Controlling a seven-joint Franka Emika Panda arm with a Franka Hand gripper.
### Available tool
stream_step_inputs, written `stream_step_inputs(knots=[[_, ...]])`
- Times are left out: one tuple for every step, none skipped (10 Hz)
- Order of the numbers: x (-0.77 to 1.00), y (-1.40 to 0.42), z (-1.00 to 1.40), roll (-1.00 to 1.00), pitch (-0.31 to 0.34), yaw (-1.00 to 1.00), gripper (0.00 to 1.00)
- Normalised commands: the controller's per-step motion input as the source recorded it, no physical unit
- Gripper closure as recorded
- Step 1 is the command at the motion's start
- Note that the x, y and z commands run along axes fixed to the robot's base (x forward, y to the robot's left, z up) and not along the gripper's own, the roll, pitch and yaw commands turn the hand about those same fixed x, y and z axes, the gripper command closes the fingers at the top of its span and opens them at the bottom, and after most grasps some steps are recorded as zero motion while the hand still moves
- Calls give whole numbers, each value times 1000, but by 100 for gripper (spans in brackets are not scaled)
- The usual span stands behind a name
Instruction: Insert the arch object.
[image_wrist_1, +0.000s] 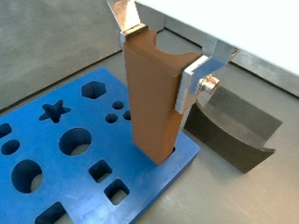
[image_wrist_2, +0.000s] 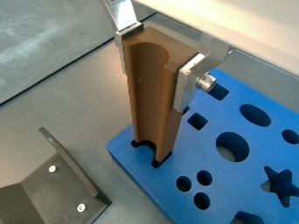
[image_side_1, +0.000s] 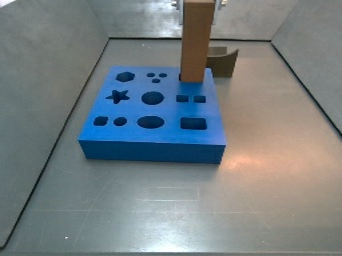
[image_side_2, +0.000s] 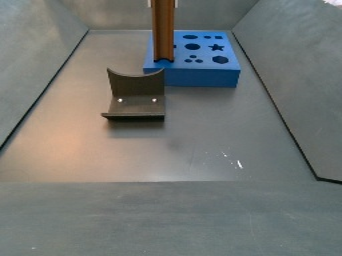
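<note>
**Inspector:** Claw (image_wrist_1: 163, 61) status?

**Assistant:** Closed on the arch (image_wrist_1: 152, 105). In both wrist views the silver fingers (image_wrist_1: 193, 80) press its upper part from opposite sides. The claw (image_wrist_2: 156, 61) sits high above the board. In a side view only its tip (image_side_1: 201, 3) shows at the frame edge.

**Inspector:** Describe the arch.

**Assistant:** Tall orange-brown piece with a rounded groove running down one face, plainest in a wrist view (image_wrist_2: 146, 96). It stands upright in both side views (image_side_1: 197, 45) (image_side_2: 160, 35).

**Inspector:** Location?

**Assistant:** Its lower end is just over a hole at a corner of the blue board (image_wrist_1: 70, 179). That corner is the one nearest the fixture (image_wrist_1: 239, 122). A wrist view shows the foot above the board's top face (image_wrist_2: 239, 197), with part of the dark hole showing past one side of it. Depth of seating: none yet.

**Inspector:** Board condition?

**Assistant:** Flat on the desk (image_side_1: 267, 200). Its other holes, namely a star, circles, squares and small dots, are open. The front wall (image_side_1: 147, 150) faces one side camera, and from the other the board (image_side_2: 201, 75) lies behind the fixture.

**Inspector:** Fixture?

**Assistant:** Dark L-shaped bracket (image_side_2: 134, 95) on its base plate, resting on the desk (image_side_2: 174, 200). It stands just beside the board's corner but apart from it, as both the side view (image_side_1: 225, 62) and the wrist view (image_wrist_2: 47, 188) confirm. Nothing touches it.
</note>
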Motion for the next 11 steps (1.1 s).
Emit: stream_step_inputs(knots=[[31, 143, -240, 9, 0, 0, 100], [0, 186, -254, 36, 0, 0, 100], [-100, 111, -249, 64, 0, 0, 100], [-51, 23, -286, 70, 0, 0, 100], [0, -54, -431, 0, -46, 34, 100], [0, -97, -483, -46, -66, 46, 100], [0, -49, -434, -14, -59, 23, 100], [0, -37, -394, -9, -64, 23, 100], [0, 0, -291, -33, -69, 14, 100], [0, 0, -29, 0, -51, 0, 100], [0, 0, 0, 0, 7, 0, 100]])
